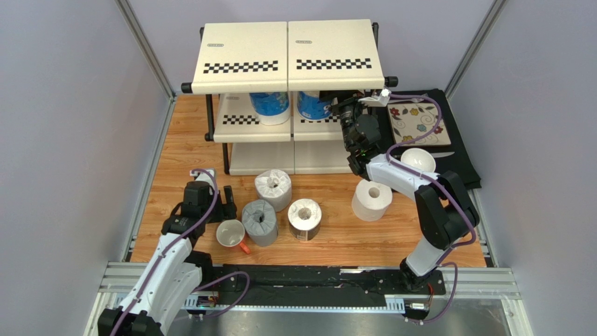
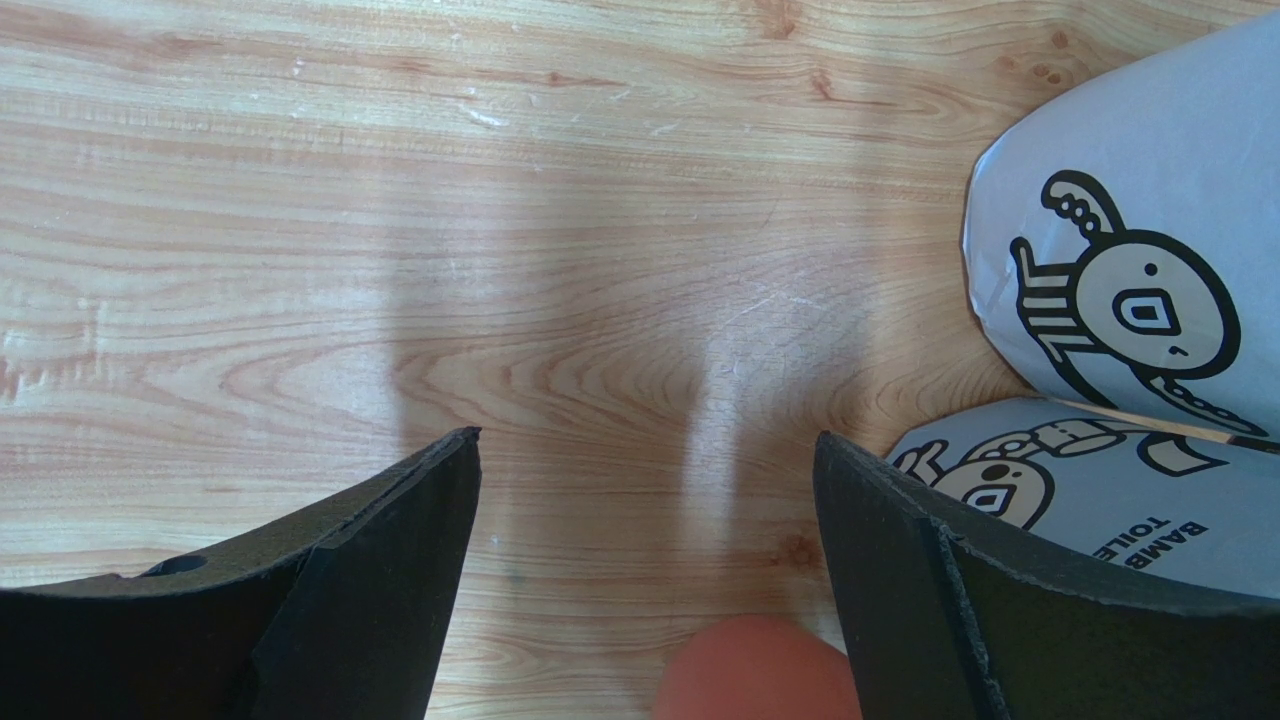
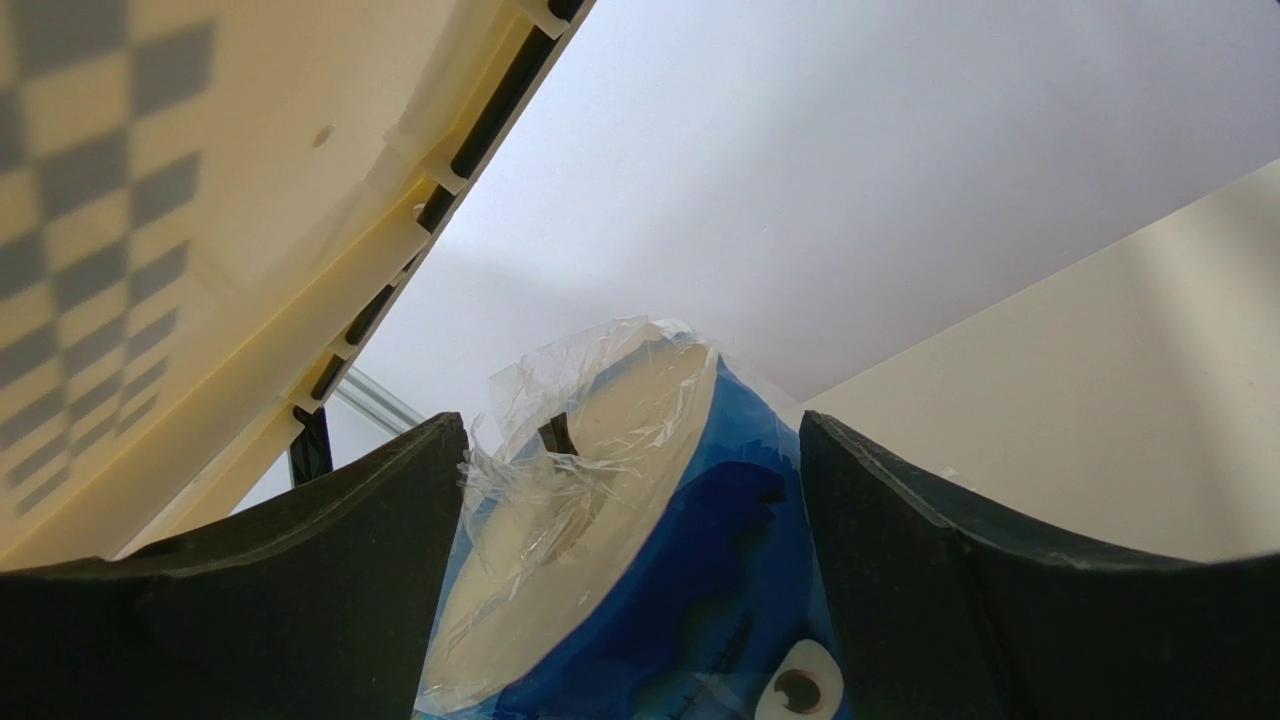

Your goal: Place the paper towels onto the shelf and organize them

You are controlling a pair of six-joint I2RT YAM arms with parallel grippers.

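The right tool [image 3: 631, 431], jaws wide, clasps a light, squashy, slick-wrapped blue roll [image 3: 676, 525] by its sides on the shelf [image 1: 287, 52], while the left tool [image 2: 646, 446] gapes empty over the bench [image 2: 451, 225].

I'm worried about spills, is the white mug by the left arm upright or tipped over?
Tipped over: from above, the mug shows its round open mouth facing the front, with the orange handle out to one side.

Left hand [image 2: 646, 458] open low, right arm [image 1: 403, 175] outstretched, right hand [image 3: 631, 428] gripping
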